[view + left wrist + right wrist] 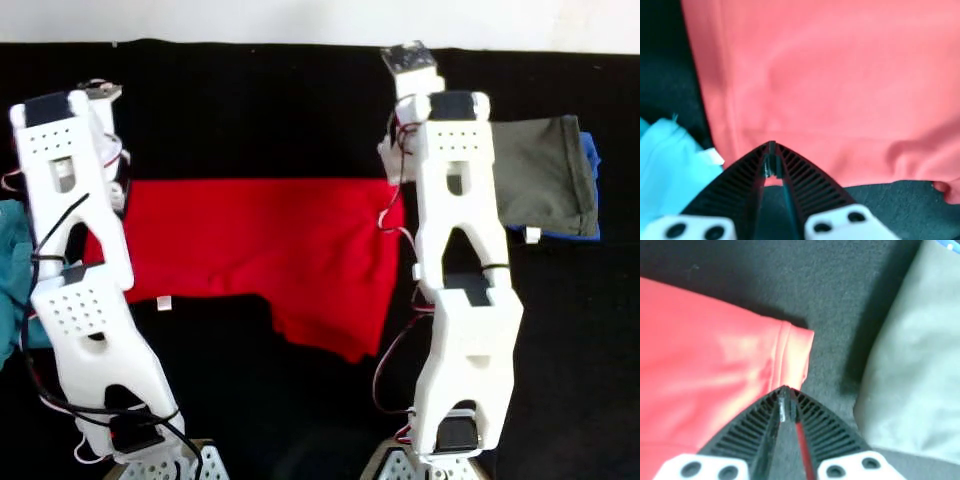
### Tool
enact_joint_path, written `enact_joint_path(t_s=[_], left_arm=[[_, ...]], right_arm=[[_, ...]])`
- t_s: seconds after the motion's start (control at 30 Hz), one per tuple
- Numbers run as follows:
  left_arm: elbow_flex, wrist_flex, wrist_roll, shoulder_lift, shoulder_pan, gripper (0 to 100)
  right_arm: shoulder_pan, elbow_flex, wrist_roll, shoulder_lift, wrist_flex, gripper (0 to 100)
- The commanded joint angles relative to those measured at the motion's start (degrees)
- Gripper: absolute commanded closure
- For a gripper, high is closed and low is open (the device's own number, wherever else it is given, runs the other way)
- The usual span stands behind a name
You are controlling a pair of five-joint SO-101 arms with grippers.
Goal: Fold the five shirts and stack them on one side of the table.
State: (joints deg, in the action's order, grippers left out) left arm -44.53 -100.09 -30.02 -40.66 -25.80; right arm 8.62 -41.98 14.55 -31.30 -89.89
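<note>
The left gripper point(771, 150) has its two ribbed fingers pressed together at the tips, which sit on the near edge of the red shirt point(840, 75). A sliver of red shows in the narrow gap just behind the tips. The right gripper point(785, 392) is likewise closed to a point, its tips meeting at the hemmed corner of the red shirt point(700, 355), with a thin red strip showing between the fingers. Outward from the left fingers, the red cloth runs away smooth and flat, with a small fold near one end of its edge. Just beside that edge lie a white label point(714, 156) and a teal shirt point(665, 165). Outward from the right fingers, a strip of black table cover point(840, 300) separates the red corner from a folded grey-green shirt point(910, 365). From above, the red shirt point(260, 240) lies spread across the middle of the black table point(250, 110), an arm at each end of it. Its lower edge is uneven, with one part hanging lower toward the right arm. The grey-green shirt point(545, 175) rests on a blue shirt point(592, 160) at the right side, apart from the red one. The teal shirt point(12, 260) lies at the left edge.
</note>
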Motion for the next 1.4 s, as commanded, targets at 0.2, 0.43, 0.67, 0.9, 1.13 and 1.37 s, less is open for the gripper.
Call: enact_joint_path(t_s=[0.2, 0.43, 0.67, 0.9, 1.13, 1.37], left_arm=[[23.6, 7.0, -3.0, 12.2, -5.4, 99], [50.5, 26.8, -2.6, 24.2, -6.1, 99], [67.6, 48.7, 4.7, 29.4, -6.1, 99], [70.2, 53.0, 12.0, 29.3, -5.8, 99], [70.4, 53.1, 12.0, 29.2, -5.7, 99], [70.5, 53.1, 12.0, 29.2, -5.7, 99]], right_arm=[[5.4, -2.7, -0.4, 10.4, -7.1, 99.2], [13.2, 0.0, -1.8, 18.1, -11.2, 99.2], [25.6, 23.4, -2.7, 27.5, -7.7, 99.2], [30.9, 50.9, 2.0, 28.6, 4.9, 98.1], [33.2, 54.2, 2.5, 25.8, 5.8, 74.8], [38.4, 54.1, 2.5, 19.4, 7.5, 75.5]])
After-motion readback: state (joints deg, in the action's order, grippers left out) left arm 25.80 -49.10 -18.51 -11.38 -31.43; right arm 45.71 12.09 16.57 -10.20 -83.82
